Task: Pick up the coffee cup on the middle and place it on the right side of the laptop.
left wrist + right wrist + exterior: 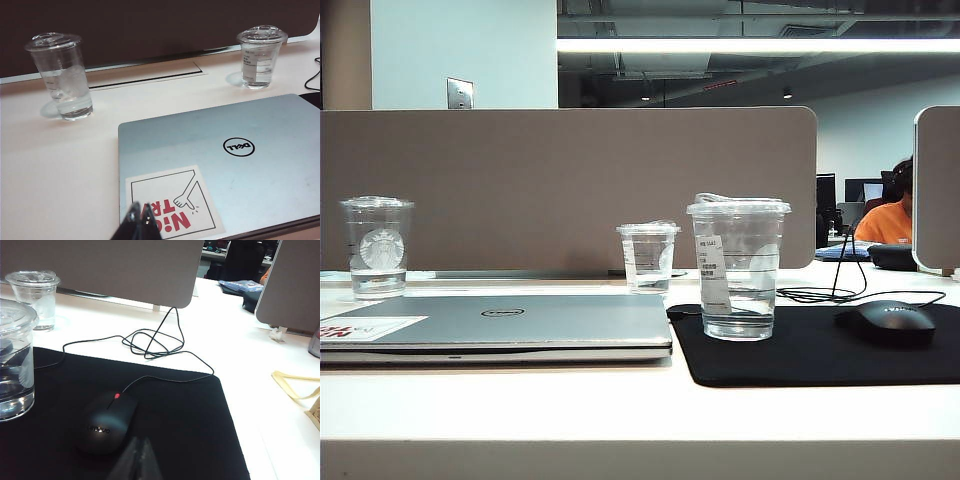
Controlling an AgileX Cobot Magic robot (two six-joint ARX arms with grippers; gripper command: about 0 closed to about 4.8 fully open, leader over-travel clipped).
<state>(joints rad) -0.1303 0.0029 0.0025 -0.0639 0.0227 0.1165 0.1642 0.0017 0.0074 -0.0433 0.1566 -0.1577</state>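
Note:
The coffee cup (738,265), clear with a lid and a white rectangular label, stands upright on a black mat (800,360) just right of the closed silver laptop (520,325). In the right wrist view the coffee cup (15,360) shows at the frame's edge, with a little water in it. My left gripper (141,205) is nearly shut above the laptop's (240,165) white-red sticker corner. The right gripper (140,439) is shut and empty, over the mat beside a black mouse (105,422). Neither gripper appears in the exterior view.
A Starbucks-logo cup (378,245) stands left behind the laptop. A smaller clear cup (648,255) stands at the back near the grey divider (570,185). The mouse (892,322) and its looped cable (150,342) lie on the right.

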